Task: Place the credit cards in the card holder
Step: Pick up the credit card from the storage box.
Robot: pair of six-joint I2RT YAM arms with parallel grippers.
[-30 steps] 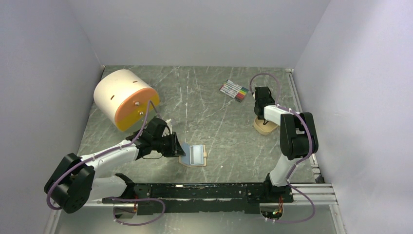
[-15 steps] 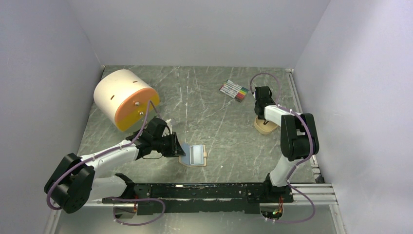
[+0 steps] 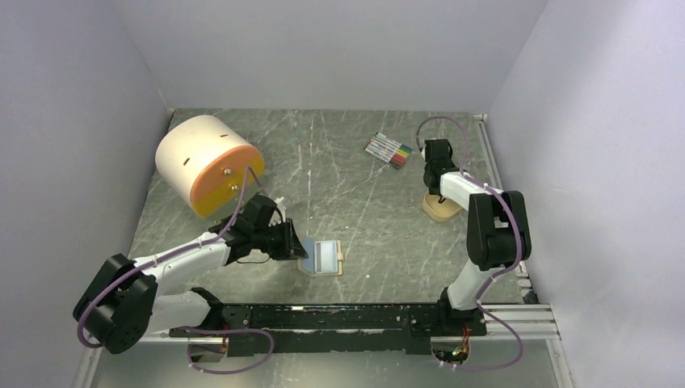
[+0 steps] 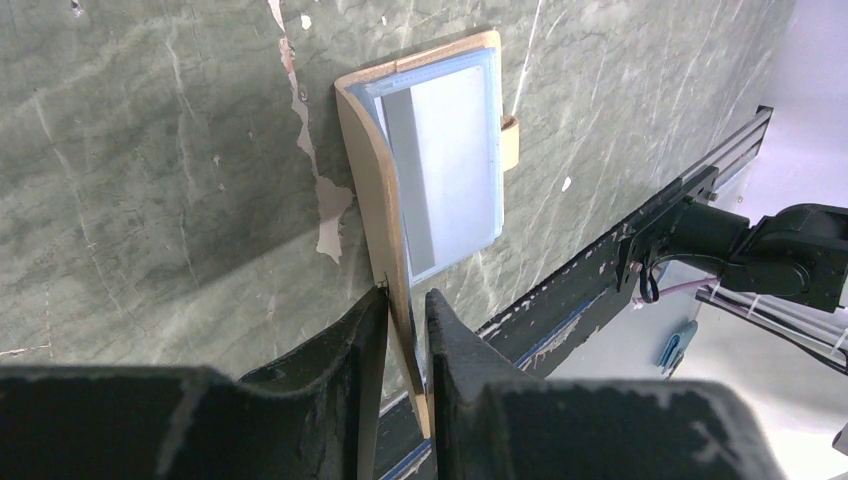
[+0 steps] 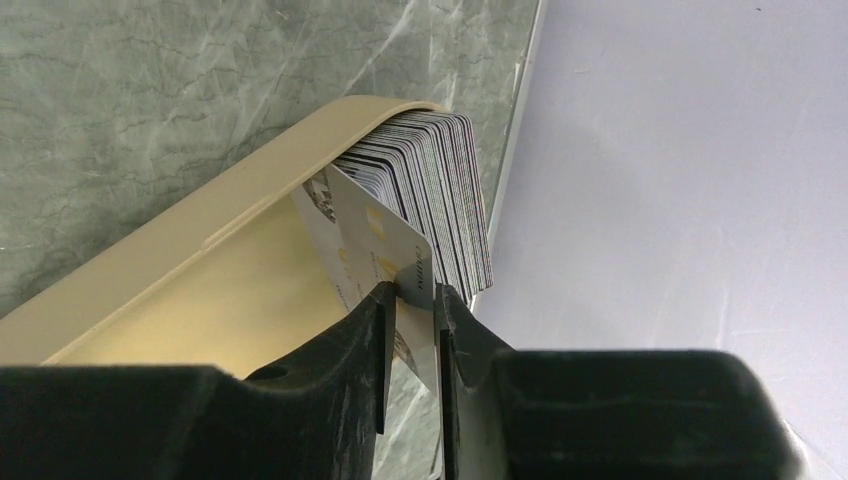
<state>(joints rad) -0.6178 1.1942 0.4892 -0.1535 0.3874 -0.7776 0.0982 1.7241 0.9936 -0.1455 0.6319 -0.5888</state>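
Observation:
The tan card holder (image 3: pixel 323 258) lies open on the table near the front, its pale blue sleeves (image 4: pixel 445 165) facing up. My left gripper (image 3: pixel 296 243) is slightly open around the holder's raised left cover (image 4: pixel 375 210). A stack of whitish-grey credit cards (image 5: pixel 445 190) stands on edge in a tan open tray (image 3: pixel 441 210) at the right. My right gripper (image 5: pixel 412 300) is closing on one card (image 5: pixel 385 245), pulled a little out of the stack. In the top view the right gripper (image 3: pixel 437 188) is over the tray.
A large white and orange drum (image 3: pixel 207 163) lies on its side at the back left. A bundle of coloured marker pens (image 3: pixel 388 150) lies at the back right. A black rail (image 3: pixel 339 317) runs along the front edge. Walls close in on both sides.
The right gripper has risen slightly over the tray. The left arm and the card holder have not moved.

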